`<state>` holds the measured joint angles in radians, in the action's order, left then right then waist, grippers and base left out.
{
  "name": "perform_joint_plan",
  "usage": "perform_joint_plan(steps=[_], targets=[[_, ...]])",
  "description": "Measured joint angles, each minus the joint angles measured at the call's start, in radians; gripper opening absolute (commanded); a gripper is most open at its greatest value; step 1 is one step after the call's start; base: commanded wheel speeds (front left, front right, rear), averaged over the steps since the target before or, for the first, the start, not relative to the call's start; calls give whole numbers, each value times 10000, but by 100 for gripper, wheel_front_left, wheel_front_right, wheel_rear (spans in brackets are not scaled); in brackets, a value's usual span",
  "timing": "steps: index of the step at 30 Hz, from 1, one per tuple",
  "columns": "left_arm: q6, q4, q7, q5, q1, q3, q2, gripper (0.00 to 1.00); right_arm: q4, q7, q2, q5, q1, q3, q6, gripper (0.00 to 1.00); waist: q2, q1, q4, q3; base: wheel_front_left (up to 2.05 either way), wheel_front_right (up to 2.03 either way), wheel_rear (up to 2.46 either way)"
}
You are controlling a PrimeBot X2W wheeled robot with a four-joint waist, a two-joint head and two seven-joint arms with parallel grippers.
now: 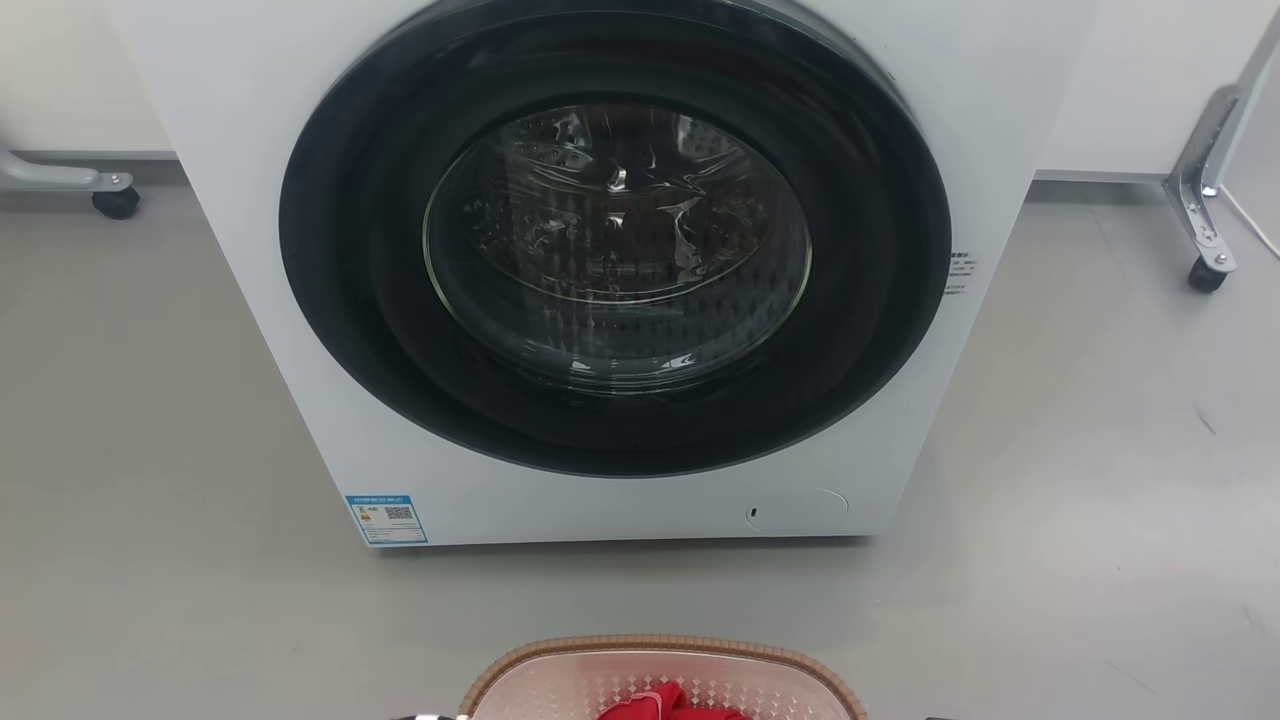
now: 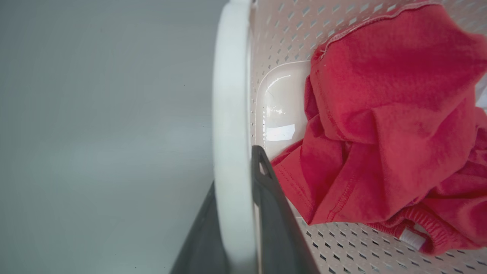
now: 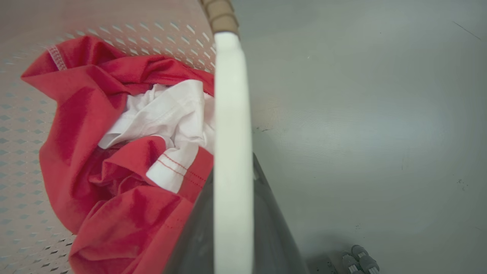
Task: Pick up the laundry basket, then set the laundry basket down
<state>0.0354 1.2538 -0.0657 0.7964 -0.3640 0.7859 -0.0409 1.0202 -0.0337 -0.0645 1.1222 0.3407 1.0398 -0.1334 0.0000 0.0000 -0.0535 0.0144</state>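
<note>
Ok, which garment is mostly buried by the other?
The white garment; the red garment wraps around it, leaving a bunched patch beside the handle.

The laundry basket (image 2: pixel 274 45) is smooth glossy perforated plastic, the red cloth (image 2: pixel 388 114) soft knit, the floor (image 1: pixel 150 500) matt grey.

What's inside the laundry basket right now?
A crumpled red garment and a white garment lie in the laundry basket. A patch of its glossy bottom shows beside them; anything beneath the clothes is covered.
</note>
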Motion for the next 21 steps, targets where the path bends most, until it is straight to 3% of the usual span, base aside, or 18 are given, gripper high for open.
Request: perform_joint_plan(steps=[21], targets=[[-466, -662, 69, 196, 361, 464, -73, 0, 336, 90, -8, 405, 205, 418, 0, 0, 0, 0, -38, -79, 0, 0, 0]])
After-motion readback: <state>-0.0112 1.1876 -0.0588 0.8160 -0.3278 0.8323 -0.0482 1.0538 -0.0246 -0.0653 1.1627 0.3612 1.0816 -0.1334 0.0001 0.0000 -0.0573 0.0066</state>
